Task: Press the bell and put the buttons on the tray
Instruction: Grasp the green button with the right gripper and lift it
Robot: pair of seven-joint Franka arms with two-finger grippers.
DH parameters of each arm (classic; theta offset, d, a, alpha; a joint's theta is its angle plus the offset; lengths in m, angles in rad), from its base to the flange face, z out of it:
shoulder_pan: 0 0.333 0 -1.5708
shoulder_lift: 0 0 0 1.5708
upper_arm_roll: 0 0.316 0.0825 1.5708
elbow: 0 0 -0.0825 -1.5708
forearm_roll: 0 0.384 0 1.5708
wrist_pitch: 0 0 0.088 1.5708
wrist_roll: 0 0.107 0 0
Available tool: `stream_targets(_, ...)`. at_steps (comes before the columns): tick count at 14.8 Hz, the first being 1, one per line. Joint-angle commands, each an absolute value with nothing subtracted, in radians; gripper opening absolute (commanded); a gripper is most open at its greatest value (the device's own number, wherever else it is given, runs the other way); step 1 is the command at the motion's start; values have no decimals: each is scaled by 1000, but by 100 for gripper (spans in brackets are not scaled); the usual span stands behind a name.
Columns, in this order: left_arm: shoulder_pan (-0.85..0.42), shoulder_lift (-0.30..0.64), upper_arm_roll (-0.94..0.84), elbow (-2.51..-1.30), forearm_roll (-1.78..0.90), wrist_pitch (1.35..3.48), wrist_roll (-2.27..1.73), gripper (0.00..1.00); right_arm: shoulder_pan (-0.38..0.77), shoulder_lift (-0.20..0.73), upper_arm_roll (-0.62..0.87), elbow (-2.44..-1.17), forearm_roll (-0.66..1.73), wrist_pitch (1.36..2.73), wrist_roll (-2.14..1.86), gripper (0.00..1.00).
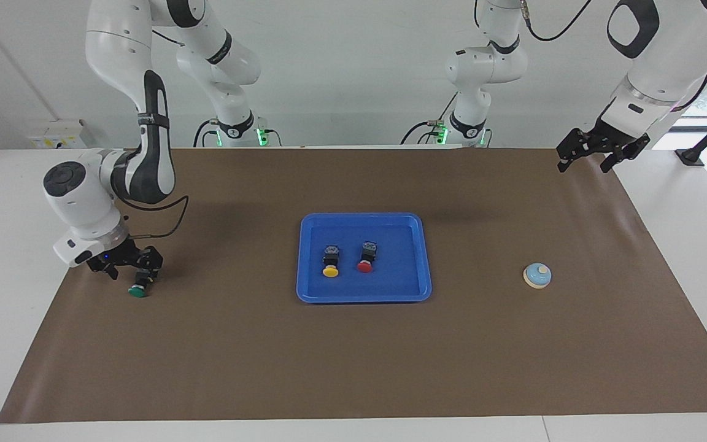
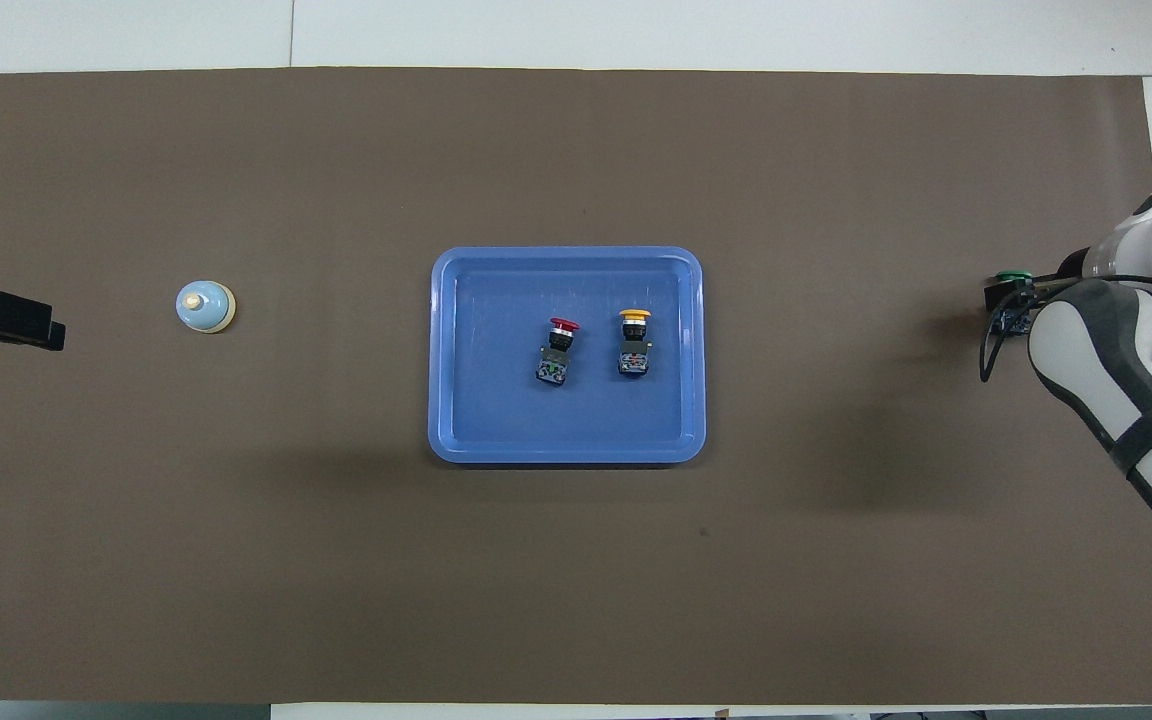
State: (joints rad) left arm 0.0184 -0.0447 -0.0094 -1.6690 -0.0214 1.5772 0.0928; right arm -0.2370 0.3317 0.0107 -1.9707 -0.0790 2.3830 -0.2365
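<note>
Two buttons, yellow button [image 1: 330,270] and red button [image 1: 364,265], lie in the tray [image 1: 415,258]. Green button [image 1: 138,291] sits on the brown mat at the tray's 9 o'clock in the facing view, under the wide-open right end effector [image 1: 125,270]. Left end effector [image 1: 593,161] waits, spread wide, above the middle of the mat's short edge; bell [image 1: 537,275] at the tray's 3 o'clock.

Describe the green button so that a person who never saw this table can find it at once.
Start at the blue tray in the middle of the brown mat and go toward the right arm's end. There the green button lies alone on the mat, under the right gripper; the red and yellow ones lie in the tray.
</note>
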Motion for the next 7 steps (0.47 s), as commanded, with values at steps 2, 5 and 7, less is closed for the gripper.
stream_targets(2, 18, -51, -6, -1664, -21, 1578, 100, 100, -255, 327, 29, -2040, -91, 2480, -250, 100)
stream_targets(5, 18, -51, -6, -1664, -21, 1578, 100, 100, -255, 331, 29, -2046, -91, 2485, -250, 100)
stream_targets(7, 18, -51, -6, -1664, -21, 1578, 100, 100, -255, 331, 29, -2048, -91, 2485, -252, 68)
